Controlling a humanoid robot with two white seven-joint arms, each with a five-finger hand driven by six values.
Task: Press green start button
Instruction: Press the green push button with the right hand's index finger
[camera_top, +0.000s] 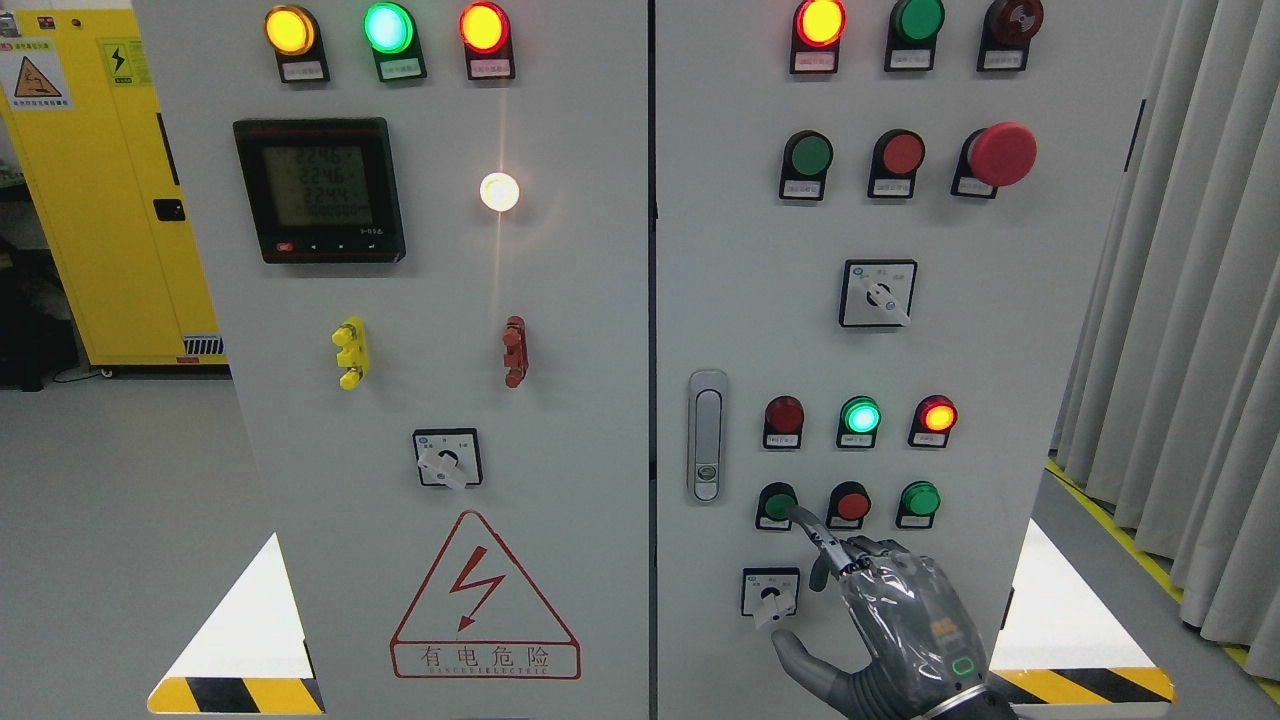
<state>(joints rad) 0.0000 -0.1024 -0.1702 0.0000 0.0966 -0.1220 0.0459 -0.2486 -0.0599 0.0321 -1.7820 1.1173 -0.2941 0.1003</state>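
A green push button (772, 497) sits at the left end of the lowest button row on the right cabinet door (1010, 300). My right hand (900, 605) rises from the bottom edge, right of the middle. Its index finger (812, 528) is stretched out and its tip rests on the lower right of that green button. The other fingers are curled into the palm and the thumb (800, 665) sticks out to the left. The hand holds nothing. My left hand is out of sight.
A red button (851, 503) and a second green button (919, 499) follow to the right. A rotary switch (769, 593) lies just below the finger, a door handle (707, 435) to the left. Lit lamps (860, 415) sit above. Curtains (1180, 300) hang on the right.
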